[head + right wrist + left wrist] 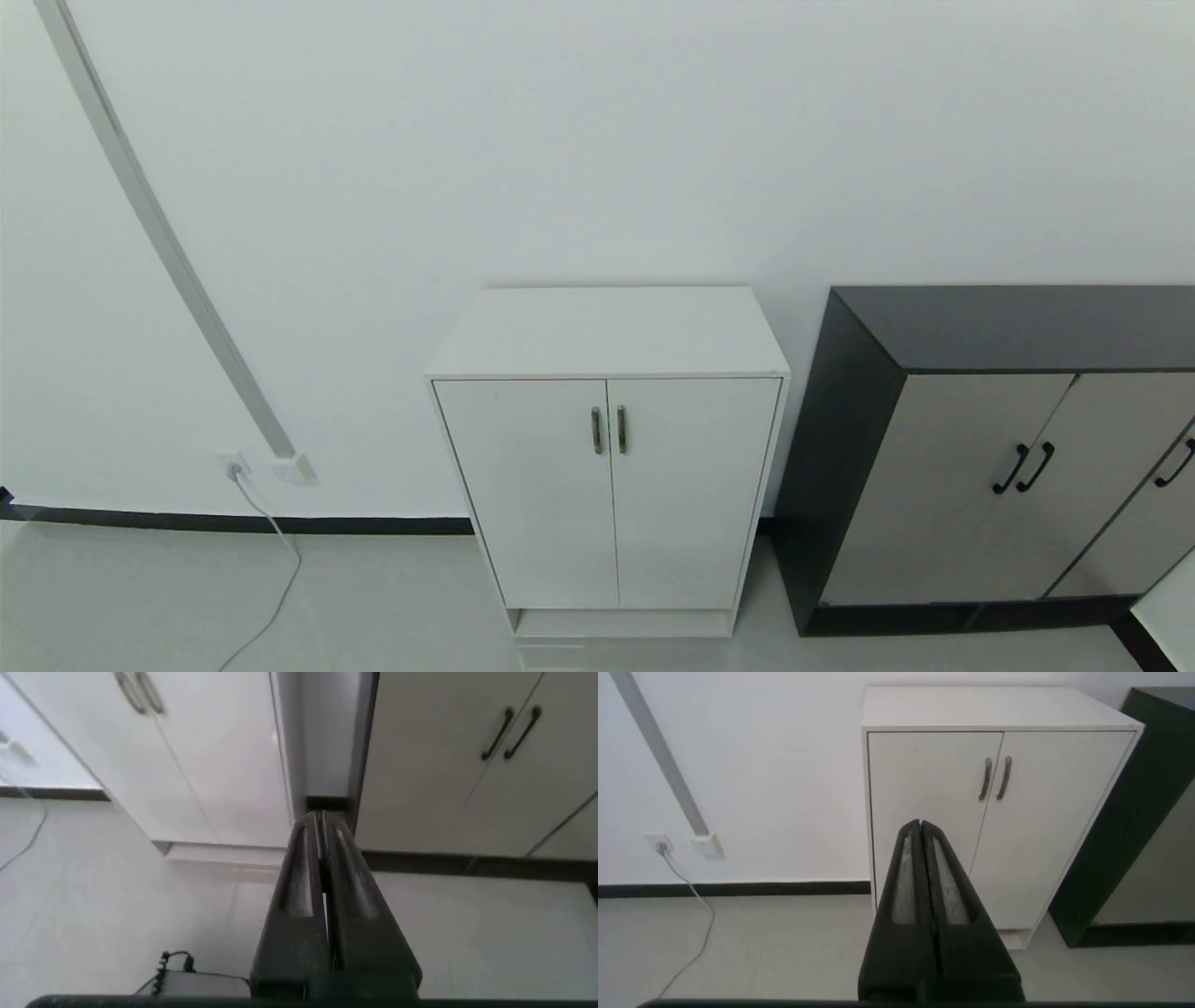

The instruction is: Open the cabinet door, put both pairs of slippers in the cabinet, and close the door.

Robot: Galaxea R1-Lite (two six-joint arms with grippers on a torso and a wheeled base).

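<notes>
We see the white cabinet [532, 485] against the wall, its 2 doors shut, with 2 handles [597, 430] side by side at the seam. A dark cabinet [934, 495] stands just beside it, on the right. The left gripper [920, 829] and right gripper [320, 819] have their fingers pressed together on nothing, apart from the doors.
</notes>
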